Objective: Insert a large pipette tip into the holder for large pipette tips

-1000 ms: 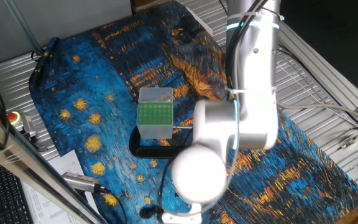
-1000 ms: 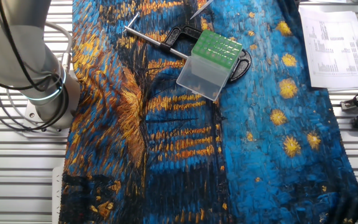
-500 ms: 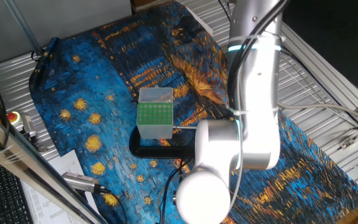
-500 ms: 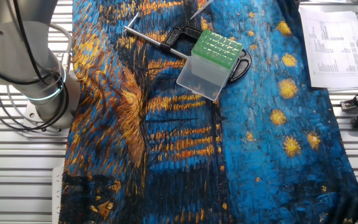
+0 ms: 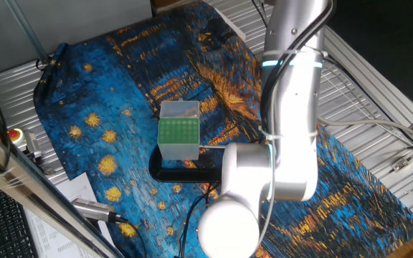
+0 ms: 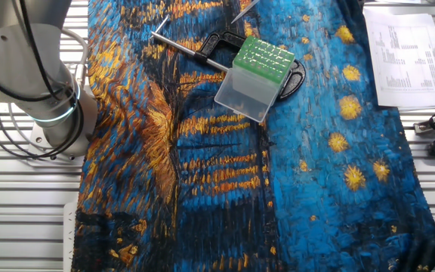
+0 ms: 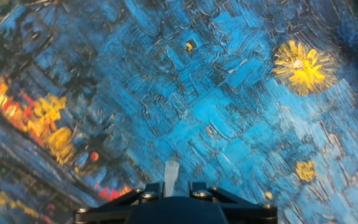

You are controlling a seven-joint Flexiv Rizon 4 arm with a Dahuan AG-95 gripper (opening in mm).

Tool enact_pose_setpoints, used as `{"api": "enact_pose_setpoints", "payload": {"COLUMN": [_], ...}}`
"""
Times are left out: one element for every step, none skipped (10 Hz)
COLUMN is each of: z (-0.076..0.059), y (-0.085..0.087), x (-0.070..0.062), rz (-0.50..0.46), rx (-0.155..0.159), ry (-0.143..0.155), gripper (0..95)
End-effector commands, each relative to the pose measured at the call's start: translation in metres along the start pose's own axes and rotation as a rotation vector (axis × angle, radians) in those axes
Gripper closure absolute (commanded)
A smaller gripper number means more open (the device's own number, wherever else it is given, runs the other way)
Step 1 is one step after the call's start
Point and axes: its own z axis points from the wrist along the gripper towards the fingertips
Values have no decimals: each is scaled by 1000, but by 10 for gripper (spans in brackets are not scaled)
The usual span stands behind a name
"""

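Translucent whitish plastic box holder with green hole-grid top [image 5: 178, 130] stands on the blue-and-orange painted cloth [image 6: 316, 189], against the black C-shaped clamp [image 6: 216, 43] at its 10 o'clock in the other fixed view. Gripper [image 7: 170, 186] clenched on the translucent greyish-white pipette tip [image 7: 170, 175], above cloth. Printed paper sheet [image 6: 406, 53]: text illegible.

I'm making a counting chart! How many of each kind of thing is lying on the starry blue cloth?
Green-topped box: 1
Black clamp with its metal rod: 1
Pale thin tip, held in the gripper: 0
Total: 2
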Motion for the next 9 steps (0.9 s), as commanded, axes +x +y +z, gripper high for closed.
{"api": "enact_pose_setpoints", "payload": {"z": [1,1,0,0,3,6,7,10,11], "y": [0,-1,-2,-3,-2,-1,-1,0,1], "x": [0,-1,-2,-4,-4,-5,-5,-5,-5], "rz": [7,8,5,-1,-3,7,8,10,11], "rx": [1,2,2,1,-2,1,1,1,-1], "ry": [-1,0,0,0,-4,0,0,-1,-3], "gripper": [760,760,760,760,760,760,760,760,760]}}
